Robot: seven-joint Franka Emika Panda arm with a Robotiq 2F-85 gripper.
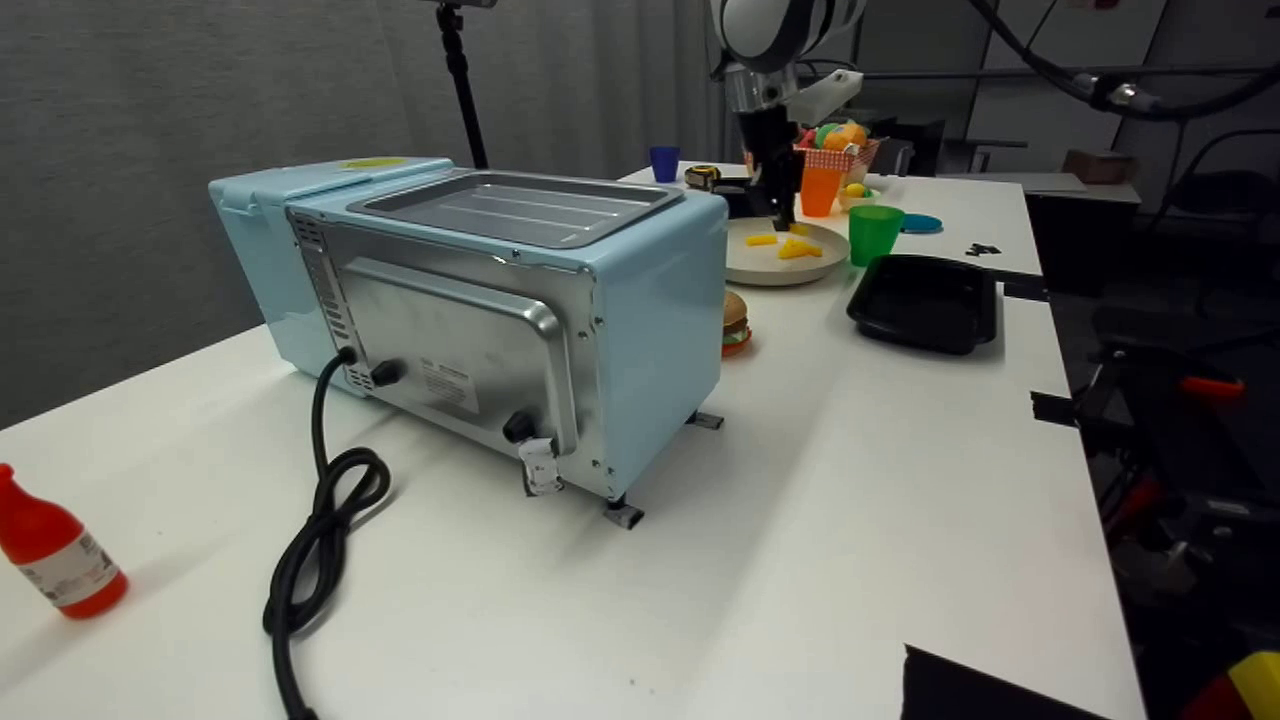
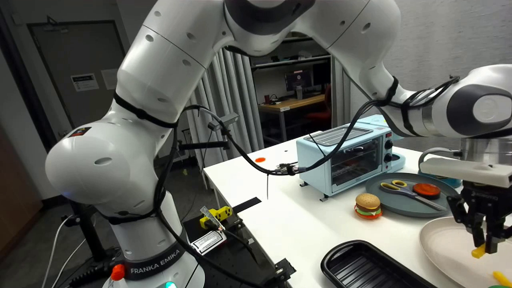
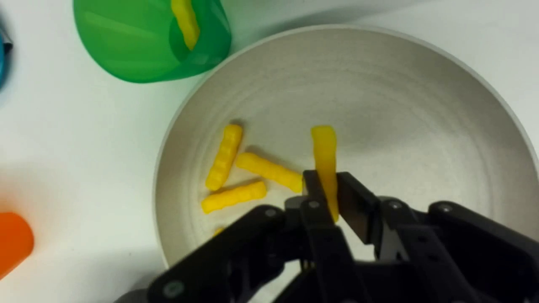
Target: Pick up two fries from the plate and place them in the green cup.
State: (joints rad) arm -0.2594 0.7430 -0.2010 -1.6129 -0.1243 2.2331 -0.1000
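My gripper (image 3: 326, 181) is shut on one yellow fry (image 3: 324, 145), which sticks out ahead of the fingertips. In both exterior views the gripper (image 1: 783, 222) (image 2: 486, 242) is low over the whitish plate (image 3: 421, 105) (image 1: 752, 268) (image 2: 440, 240); the held fry appears just above it. Several loose fries (image 3: 224, 158) lie on the plate left of the fingers in the wrist view, one mostly hidden by the gripper. The green cup (image 3: 126, 46) (image 1: 875, 238) stands beside the plate's rim, top left in the wrist view. A fry (image 3: 186, 25) is inside it.
The black tray (image 1: 925, 300) (image 2: 372, 264) lies near the green cup. The orange cup (image 1: 820, 190) (image 3: 14, 242) stands behind the plate. A toy burger (image 1: 735, 320) (image 2: 368, 206), the toaster oven (image 1: 660, 330) and a grey plate with scissors (image 2: 390, 206) are nearby.
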